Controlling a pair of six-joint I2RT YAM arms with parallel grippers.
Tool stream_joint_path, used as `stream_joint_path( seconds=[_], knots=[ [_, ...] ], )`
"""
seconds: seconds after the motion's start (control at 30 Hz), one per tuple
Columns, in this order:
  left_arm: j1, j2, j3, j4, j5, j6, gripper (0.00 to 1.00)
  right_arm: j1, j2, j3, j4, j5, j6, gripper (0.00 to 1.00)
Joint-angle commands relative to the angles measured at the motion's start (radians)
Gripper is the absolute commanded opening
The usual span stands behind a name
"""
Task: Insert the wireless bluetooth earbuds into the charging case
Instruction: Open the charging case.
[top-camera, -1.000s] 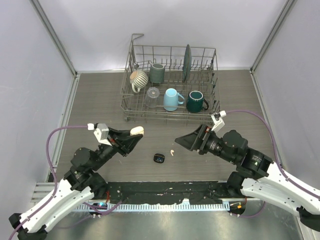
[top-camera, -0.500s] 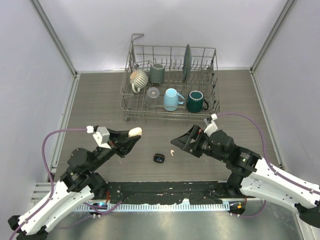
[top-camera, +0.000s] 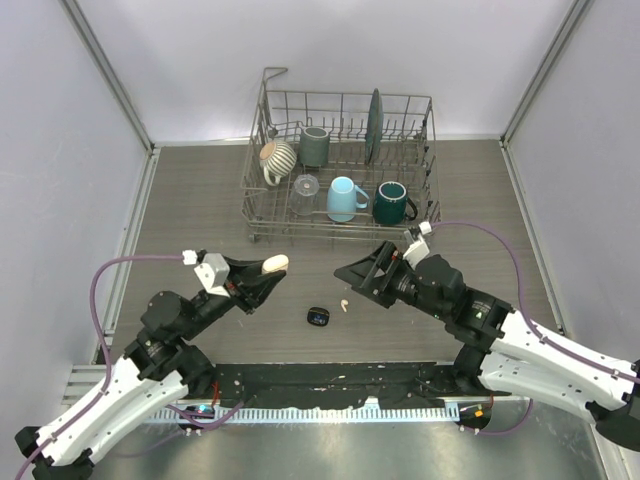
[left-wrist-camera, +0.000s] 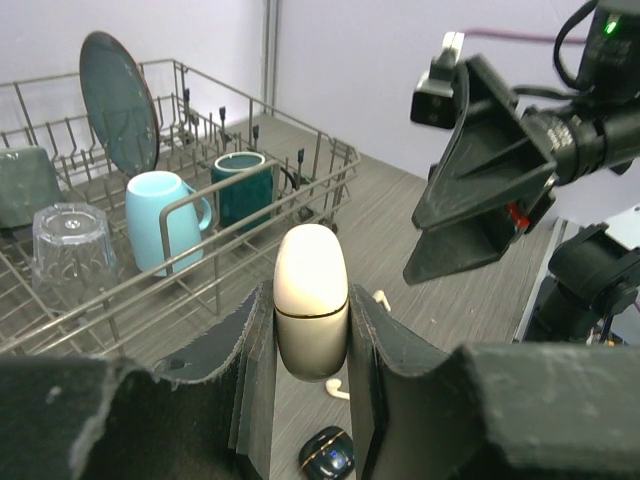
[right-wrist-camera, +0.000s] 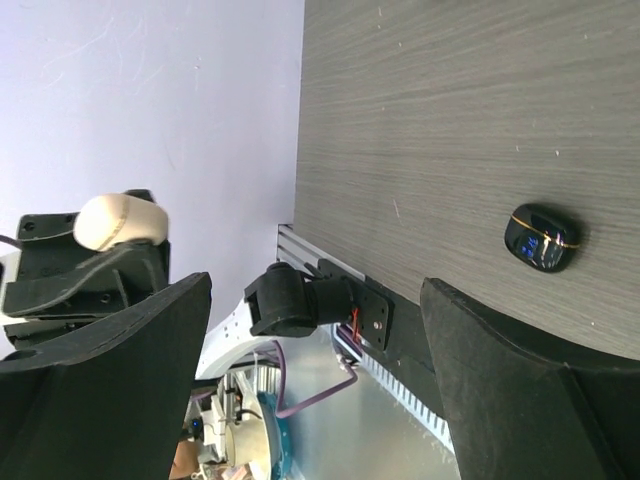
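My left gripper (top-camera: 272, 266) is shut on a cream charging case (left-wrist-camera: 311, 300), held lid up above the table with the lid closed. A black charging case (top-camera: 318, 317) lies closed on the table, between and below both grippers. A pale cream-pink earbud (top-camera: 344, 304) lies just right of it; the left wrist view shows this earbud (left-wrist-camera: 336, 389) under the held case and a second pale one (left-wrist-camera: 380, 298) a little farther off. My right gripper (top-camera: 352, 275) hangs open over the table just above and right of the pale earbuds, nothing between its fingers (right-wrist-camera: 120, 370).
A wire dish rack (top-camera: 258, 215) stands at the back centre with a striped mug, a grey cup, a glass, a light-blue mug (top-camera: 345, 198), a dark green mug (top-camera: 392, 202) and an upright plate. Grey walls close in the left, right and back sides.
The right arm has swung left and a little lower, bringing its open gripper closer to the pale earbuds. The left gripper, still holding the cream case, has barely shifted.
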Motion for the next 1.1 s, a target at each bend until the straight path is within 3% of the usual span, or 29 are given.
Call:
stream_joint_path(
  seconds=[0.0, 0.3, 0.63, 0.73, 0.87, 1.07],
  knots=[
    [-0.003, 0.044, 0.053, 0.013, 0.021, 0.041, 0.0, -0.007, 0.017, 0.078, -0.006, 0.044, -0.074, 0.91],
    [-0.002, 0.078, 0.072, 0.007, 0.055, 0.018, 0.0, -0.055, 0.109, 0.112, -0.026, -0.116, -0.111, 0.91],
    [-0.002, 0.003, -0.009, 0.097, 0.07, 0.019, 0.0, -0.067, 0.011, 0.043, 0.063, -0.18, -0.027, 0.91],
    [-0.003, 0.008, -0.026, 0.125, 0.09, 0.042, 0.0, -0.065, 0.02, 0.017, 0.158, -0.229, 0.027, 0.91],
    [-0.002, 0.029, -0.029, 0.135, 0.115, 0.064, 0.0, -0.068, 0.08, -0.023, 0.418, -0.297, 0.126, 0.91],
    [-0.002, 0.037, -0.052, 0.187, 0.116, 0.082, 0.0, -0.07, 0.275, -0.016, 0.686, -0.413, 0.241, 0.9]
  ],
)
